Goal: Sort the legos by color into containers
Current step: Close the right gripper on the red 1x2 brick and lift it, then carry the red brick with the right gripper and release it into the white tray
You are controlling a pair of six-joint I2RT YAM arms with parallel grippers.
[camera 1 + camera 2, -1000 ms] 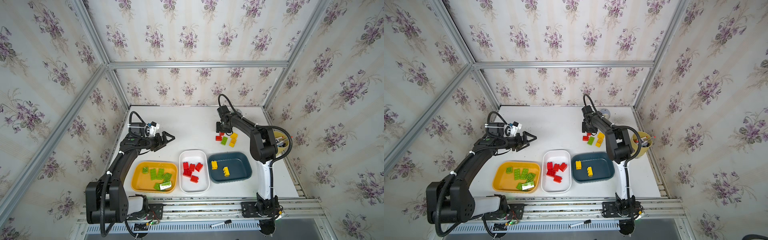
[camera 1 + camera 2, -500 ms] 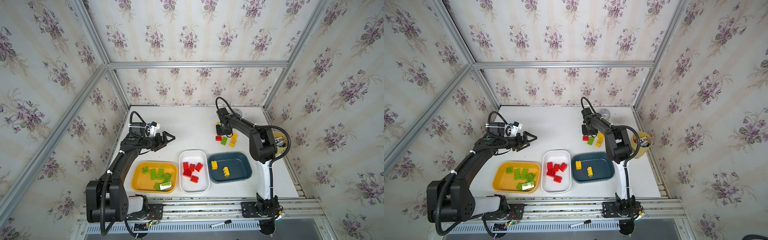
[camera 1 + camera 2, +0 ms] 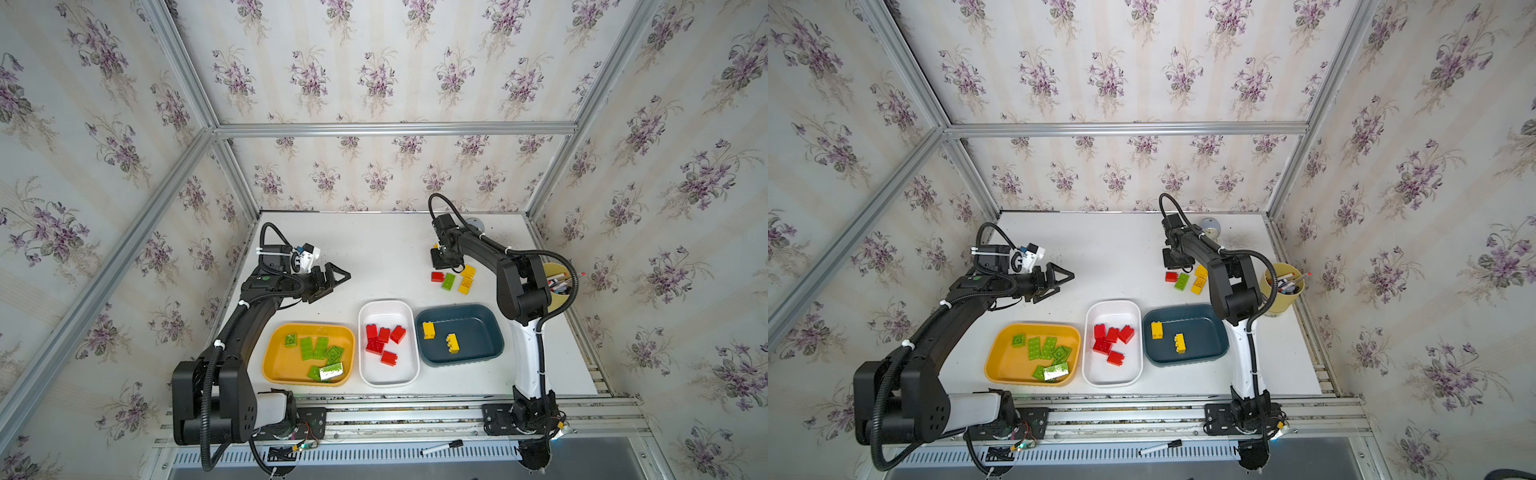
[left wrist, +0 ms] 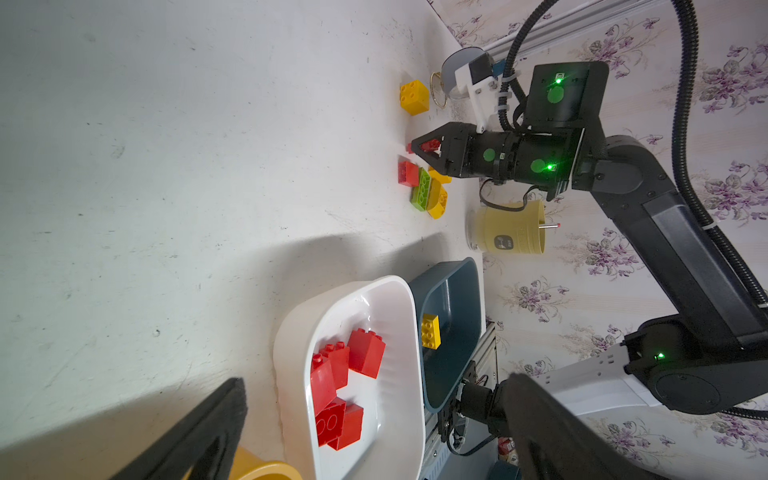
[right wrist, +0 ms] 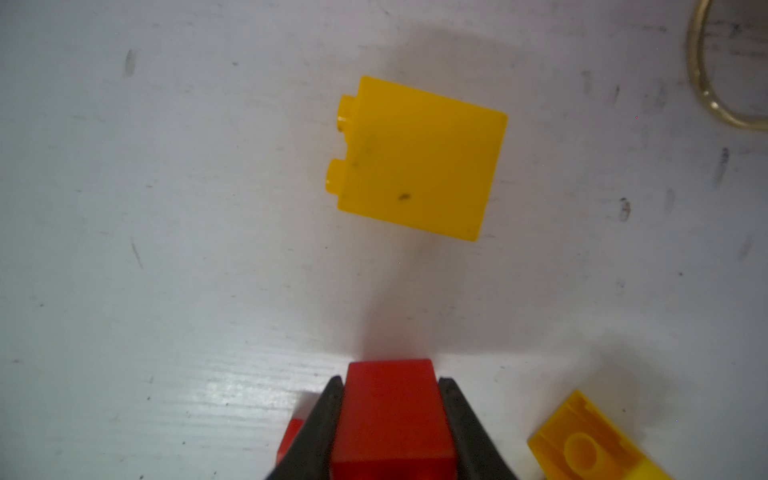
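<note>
In a top view, a white tray (image 3: 401, 372) holding red bricks (image 3: 376, 345) is seen on the bench (image 3: 374, 249), set between an orange-yellow tray (image 3: 286, 365) of green bricks (image 3: 320, 347) and a teal tray (image 3: 478, 336) of yellow bricks (image 3: 452, 343). Beyond the white tray, to its right, the right tool (image 3: 444, 261) is lowered beside a loose cluster of bricks (image 3: 453, 279); beyond it to the left, the left tool (image 3: 343, 277) is held empty, jaws spread wide. In the left wrist view, a red brick (image 4: 430, 145) is seen nipped between the right tool's tips, well apart from the white tray. In the right wrist view, that brick is shown clamped across two flat sides, two yellow bricks (image 5: 415, 158) lying near. It is judged light, rigid and smooth, best gripped on opposite flat faces, clear of the studs.
</note>
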